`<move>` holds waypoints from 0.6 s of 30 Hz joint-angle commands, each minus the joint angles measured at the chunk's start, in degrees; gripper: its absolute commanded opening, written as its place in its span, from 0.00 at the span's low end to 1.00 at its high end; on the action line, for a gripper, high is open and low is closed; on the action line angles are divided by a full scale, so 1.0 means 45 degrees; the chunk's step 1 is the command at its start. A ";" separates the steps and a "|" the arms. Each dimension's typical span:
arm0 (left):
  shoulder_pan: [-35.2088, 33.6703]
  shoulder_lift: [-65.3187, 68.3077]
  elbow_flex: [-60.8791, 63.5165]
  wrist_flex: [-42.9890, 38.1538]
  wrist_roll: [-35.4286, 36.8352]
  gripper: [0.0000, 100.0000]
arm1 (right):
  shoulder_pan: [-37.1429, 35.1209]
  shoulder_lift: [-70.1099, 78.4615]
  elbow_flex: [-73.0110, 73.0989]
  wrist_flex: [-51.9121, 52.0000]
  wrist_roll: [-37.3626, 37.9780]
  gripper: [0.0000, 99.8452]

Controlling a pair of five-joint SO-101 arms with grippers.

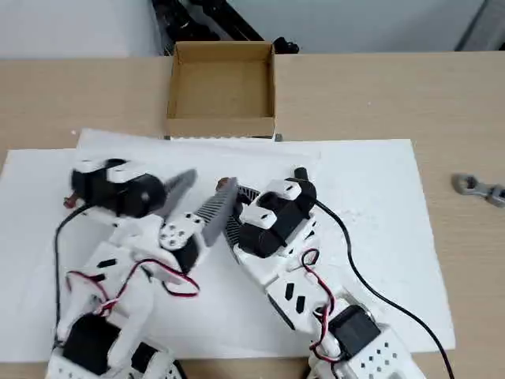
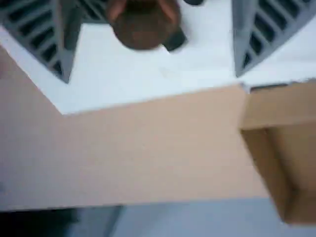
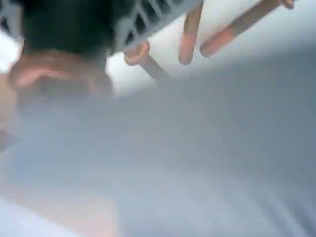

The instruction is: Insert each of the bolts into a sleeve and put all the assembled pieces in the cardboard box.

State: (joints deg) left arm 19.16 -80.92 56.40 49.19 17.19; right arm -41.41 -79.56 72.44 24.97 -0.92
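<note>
Open-topped brown cardboard box [image 1: 222,126] sits at the far edge of the light wooden counter [image 1: 458,103], its near wall touching the far edge of the white paper sheet [image 1: 371,205] that covers the middle of the counter. Both arms are over the sheet, with their heads converging near its centre, on the near side of the box. Left gripper [image 2: 150,74]: grey ribbed fingers [image 2: 34,29] spread wide, nothing pinched. In the left wrist view a brown round-ended cylindrical piece [image 2: 143,24] sits between them, touching neither; bolt or sleeve, can't tell. The high view shows the same piece above the sheet where the two arms' tips meet, near the box but outside it. Right gripper [image 1: 237,207] points up-left at that piece. The right wrist view is too blurred to give its grip state, and whether it carries the piece can't be told. A corner of the box also shows in the left wrist view, beyond the sheet's edge. Small silver metal part [image 1: 477,187] lies on bare counter past the sheet's right edge, well apart from the arms.
</note>
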 commanded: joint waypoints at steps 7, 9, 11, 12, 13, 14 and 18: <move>-0.3087 -0.0117 -0.0889 0.0469 -0.0508 0.00 | 0.2002 0.3800 -0.1309 -0.1944 0.0449 0.00; -0.3751 -0.0117 -0.0674 0.0469 -0.0508 0.01 | 0.2335 0.5226 -0.2208 -0.2100 0.0488 0.00; -0.4474 -0.0117 -0.0303 0.0781 -0.0586 0.01 | 0.2569 0.6593 -0.3263 -0.2100 0.0488 0.00; -0.4845 -0.0117 -0.0127 0.1035 -0.0606 0.01 | 0.2667 0.7238 -0.3829 -0.2100 0.0488 0.00; -0.5236 -0.0117 0.0088 0.1328 -0.0625 0.01 | 0.2764 0.7863 -0.4435 -0.2081 0.0488 0.00; -0.5665 -0.0117 0.0303 0.1602 -0.0664 0.01 | 0.2862 0.8469 -0.5040 -0.2042 0.0488 0.00; -0.7033 -0.0117 0.1241 0.2168 -0.1661 0.01 | 0.3194 1.0559 -0.7248 -0.1983 0.0488 0.00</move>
State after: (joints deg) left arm -9.05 -80.92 60.88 57.45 12.44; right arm -28.40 -36.84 49.58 17.32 0.57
